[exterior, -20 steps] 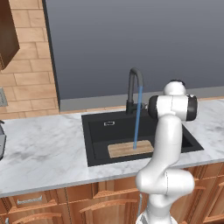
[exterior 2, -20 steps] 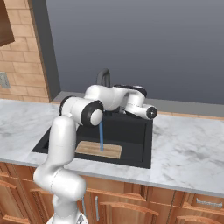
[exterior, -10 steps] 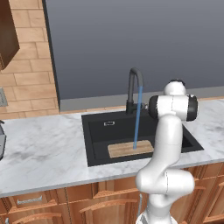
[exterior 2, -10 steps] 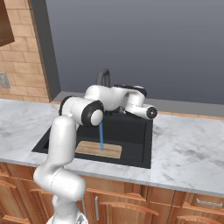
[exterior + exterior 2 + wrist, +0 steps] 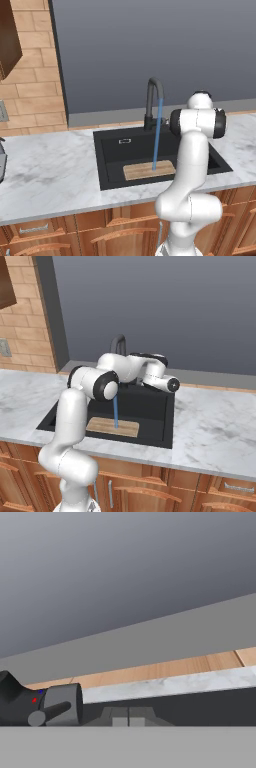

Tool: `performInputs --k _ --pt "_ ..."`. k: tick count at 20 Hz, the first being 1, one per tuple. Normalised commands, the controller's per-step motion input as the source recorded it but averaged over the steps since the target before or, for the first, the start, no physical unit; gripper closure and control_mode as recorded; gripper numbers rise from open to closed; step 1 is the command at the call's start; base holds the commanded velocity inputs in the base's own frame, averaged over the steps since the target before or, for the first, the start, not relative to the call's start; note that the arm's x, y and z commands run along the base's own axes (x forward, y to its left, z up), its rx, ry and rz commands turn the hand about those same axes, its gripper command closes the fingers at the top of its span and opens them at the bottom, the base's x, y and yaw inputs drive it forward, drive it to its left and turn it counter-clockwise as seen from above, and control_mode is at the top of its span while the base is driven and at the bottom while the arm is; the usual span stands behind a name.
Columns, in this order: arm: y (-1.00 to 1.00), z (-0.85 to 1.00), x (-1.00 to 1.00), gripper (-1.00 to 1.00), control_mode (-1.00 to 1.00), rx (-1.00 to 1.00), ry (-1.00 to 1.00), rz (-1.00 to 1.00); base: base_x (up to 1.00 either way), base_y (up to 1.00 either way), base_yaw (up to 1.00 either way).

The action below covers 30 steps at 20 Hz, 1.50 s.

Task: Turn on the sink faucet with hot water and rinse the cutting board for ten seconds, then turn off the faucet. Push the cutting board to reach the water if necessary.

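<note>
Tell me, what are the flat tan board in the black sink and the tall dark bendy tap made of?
The flat tan cutting board looks like wood: light brown with faint grain lines, matte. The tall dark curved faucet looks like metal, probably: smooth dark grey with a dull sheen. The blue water stream lands on the board.

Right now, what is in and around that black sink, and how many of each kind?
Faucet: 1
Sink: 1
Cutting board: 1
Water stream, landing on the board: 1
Robot gripper, near the faucet's base: 1
Total: 5
</note>
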Motion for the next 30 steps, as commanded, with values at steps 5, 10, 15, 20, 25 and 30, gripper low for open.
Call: performInputs --k 5,10,15,20,25,30 --pt "0.0 0.0 0.0 1.0 -1.0 0.0 0.0 0.0 0.0 0.0 0.0" --pt "0.0 0.0 0.0 1.0 -1.0 0.0 0.0 0.0 0.0 0.0 0.0" --pt "0.0 0.0 0.0 1.0 -1.0 0.0 0.0 0.0 0.0 0.0 0.0" --pt "0.0 0.0 0.0 1.0 -1.0 0.0 0.0 0.0 0.0 0.0 0.0" --pt "0.0 0.0 0.0 1.0 -1.0 0.0 0.0 0.0 0.0 0.0 0.0" --pt "0.0 0.0 0.0 1.0 -1.0 0.0 0.0 0.0 0.0 0.0 0.0"
